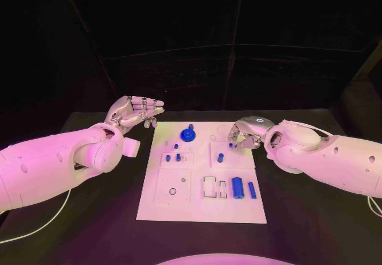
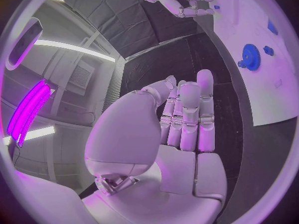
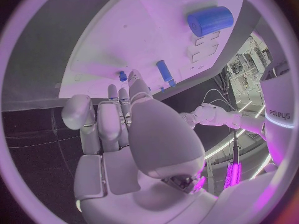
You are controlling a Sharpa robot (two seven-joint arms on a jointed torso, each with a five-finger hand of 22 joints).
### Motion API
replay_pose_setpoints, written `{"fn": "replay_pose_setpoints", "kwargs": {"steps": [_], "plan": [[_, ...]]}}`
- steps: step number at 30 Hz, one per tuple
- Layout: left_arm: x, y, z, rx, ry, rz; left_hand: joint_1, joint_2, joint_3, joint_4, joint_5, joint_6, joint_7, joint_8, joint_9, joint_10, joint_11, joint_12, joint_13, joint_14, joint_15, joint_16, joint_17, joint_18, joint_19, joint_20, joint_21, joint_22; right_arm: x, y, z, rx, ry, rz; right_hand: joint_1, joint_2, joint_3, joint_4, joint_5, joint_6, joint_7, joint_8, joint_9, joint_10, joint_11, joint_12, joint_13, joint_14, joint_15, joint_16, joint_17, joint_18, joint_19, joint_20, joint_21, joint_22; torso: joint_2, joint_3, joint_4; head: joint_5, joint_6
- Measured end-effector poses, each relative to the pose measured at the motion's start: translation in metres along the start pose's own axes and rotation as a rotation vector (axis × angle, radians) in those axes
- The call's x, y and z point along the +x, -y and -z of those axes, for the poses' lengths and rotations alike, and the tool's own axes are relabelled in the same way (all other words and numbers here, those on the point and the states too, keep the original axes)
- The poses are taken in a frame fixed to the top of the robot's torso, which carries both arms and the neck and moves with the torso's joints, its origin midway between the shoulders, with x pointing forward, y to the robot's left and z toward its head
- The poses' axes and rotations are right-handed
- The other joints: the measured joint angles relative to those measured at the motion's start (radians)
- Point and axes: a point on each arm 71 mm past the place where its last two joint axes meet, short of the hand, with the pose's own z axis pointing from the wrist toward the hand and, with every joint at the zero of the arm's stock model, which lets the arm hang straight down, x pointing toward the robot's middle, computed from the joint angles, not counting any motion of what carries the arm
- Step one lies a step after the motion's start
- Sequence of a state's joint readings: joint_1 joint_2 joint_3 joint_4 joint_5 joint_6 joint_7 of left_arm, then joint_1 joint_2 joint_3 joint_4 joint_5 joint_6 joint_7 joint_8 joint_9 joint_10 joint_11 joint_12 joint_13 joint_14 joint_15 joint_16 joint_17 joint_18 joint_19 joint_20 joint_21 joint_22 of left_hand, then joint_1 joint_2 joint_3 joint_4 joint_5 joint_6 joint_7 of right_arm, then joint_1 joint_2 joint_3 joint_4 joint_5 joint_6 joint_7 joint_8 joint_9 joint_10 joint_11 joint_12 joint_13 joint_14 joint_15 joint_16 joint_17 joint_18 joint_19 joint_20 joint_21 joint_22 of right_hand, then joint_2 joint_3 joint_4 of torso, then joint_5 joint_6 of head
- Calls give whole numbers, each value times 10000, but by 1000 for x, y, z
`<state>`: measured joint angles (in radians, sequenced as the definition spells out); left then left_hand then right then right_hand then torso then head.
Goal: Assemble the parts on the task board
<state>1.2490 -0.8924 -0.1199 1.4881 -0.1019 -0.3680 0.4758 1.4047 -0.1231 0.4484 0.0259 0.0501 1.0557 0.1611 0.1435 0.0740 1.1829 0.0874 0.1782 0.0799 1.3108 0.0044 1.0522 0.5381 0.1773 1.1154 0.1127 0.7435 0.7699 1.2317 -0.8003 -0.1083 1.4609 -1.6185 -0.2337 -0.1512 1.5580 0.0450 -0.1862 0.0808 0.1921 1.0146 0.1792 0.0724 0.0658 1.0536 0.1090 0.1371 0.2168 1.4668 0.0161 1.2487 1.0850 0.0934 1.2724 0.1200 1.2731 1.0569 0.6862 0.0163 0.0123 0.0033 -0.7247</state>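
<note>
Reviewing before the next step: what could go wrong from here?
1. The right hand hovers low over the board beside a small upright peg; a careless descent could knock it over.
2. The loose cylinders lie on their sides near the board's near edge, so a nudge might roll them.
3. The left hand holds nothing and sits off the board.

The task board lies at the table's centre. On it, a gear sits at twelve o'clock, a thick cylinder and a thin pin side by side at four o'clock. The left hand hangs at eleven o'clock, off the board; the right hand at one o'clock, over its edge.
</note>
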Motion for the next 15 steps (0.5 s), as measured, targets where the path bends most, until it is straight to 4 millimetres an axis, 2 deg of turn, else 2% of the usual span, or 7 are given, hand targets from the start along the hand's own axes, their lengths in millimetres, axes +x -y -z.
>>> {"fn": "replay_pose_setpoints", "kwargs": {"steps": [2, 5, 15], "plan": [[0, 0, 1, 4, 88, 186, 0, 0, 0, 0, 0, -33, 33, 0, 0, 0, 0, 0, 0, -12, 12, 0, -23, 0, -20, -20, 0, -8, 2, 0, 0, 32, -55, 36, 55, 55, 105, -63, -80, 0, 0, 0, 0, 0, 0, 0, -103, 0, 0, 14, 65, 0, 29, 29, 0, 46, 2, -1, 2, -8, -12], [0, 0, 1, 12, 204, 409, 0, 0, 0, 0, 0, -33, 33, 0, 0, 0, 0, 0, 0, -13, 13, -37, -41, 0, -35, -35, 0, -12, 5, 0, -1, 118, -142, 62, 290, 286, 383, -125, -355, 36, -36, 0, 0, 0, 0, -19, -327, 0, 0, 61, 124, 0, 54, 53, 0, 150, 3, -1, 6, -9, -26], [-2, -1, 2, 1, 409, 761, 0, 0, 0, 0, 0, -34, 33, 0, -10, -38, 38, 0, -1, -12, 13, -105, -102, 0, -35, -35, -69, -34, 8, 0, -3, 234, -307, 108, 824, 576, 1291, -342, -756, 392, -143, 0, 19, 423, -124, -67, -897, 0, -1, 116, 98, -2, 278, -31, 257, 476, 4, 3, 12, 32, -53]]}}
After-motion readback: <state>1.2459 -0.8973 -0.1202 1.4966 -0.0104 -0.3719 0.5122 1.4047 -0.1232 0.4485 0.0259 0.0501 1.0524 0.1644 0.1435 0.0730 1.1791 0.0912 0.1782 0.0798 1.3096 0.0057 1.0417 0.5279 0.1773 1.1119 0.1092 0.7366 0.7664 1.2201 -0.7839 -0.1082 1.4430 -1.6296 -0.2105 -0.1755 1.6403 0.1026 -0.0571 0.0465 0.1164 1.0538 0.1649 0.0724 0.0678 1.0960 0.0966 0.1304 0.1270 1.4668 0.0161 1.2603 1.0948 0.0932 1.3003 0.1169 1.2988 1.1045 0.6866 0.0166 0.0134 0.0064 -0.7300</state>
